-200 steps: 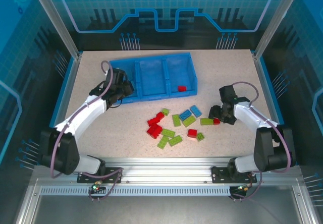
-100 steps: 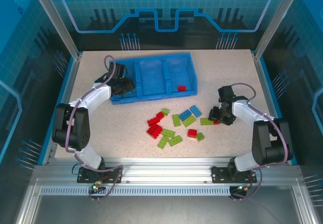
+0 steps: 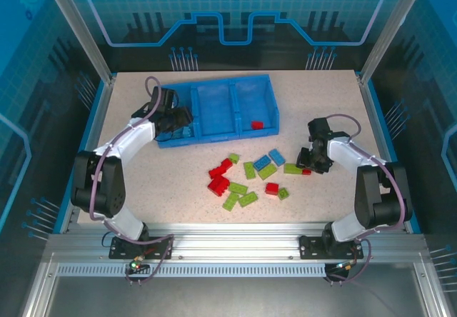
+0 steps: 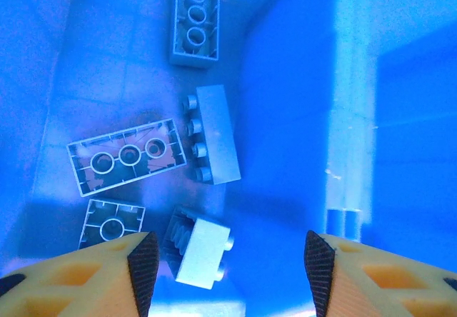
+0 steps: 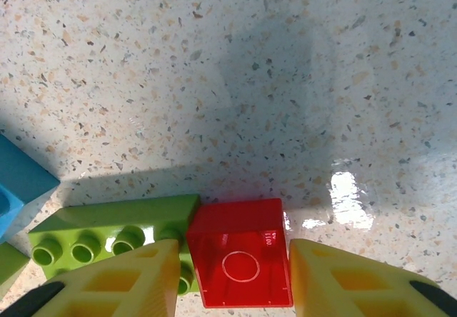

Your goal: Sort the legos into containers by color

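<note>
Nearest the bases, loose legos [image 3: 239, 188] lay scattered on the speckled table [image 3: 164, 181]: about eight lime green, two light blue [image 3: 262, 163], five or so red. At the right end of the scatter a red brick [image 5: 239, 249] lay touching a green brick [image 5: 107, 231]. The right gripper [image 5: 233, 256] stood low over that red brick, fingers narrow and close on either side; whether they pinched it, could not tell. Beyond lay one blue tray [image 3: 228, 83] with three compartments. Left compartment [image 4: 107, 81]: five light-blue bricks [image 4: 213, 143], three lying underside up. The left gripper [image 4: 230, 260] hung above them, fingers well apart and holding nothing, with one small brick loose on the floor below. Middle compartment [image 3: 214, 110]: bare floor. Right compartment [image 3: 253, 103]: one red piece [image 3: 257, 125] by the near wall. Against a second before, the left arm's elbow had swung up and inward while its gripper kept to the tray's left end. The right gripper had edged slightly farther out. Loose bricks and tray sat as before.
</note>
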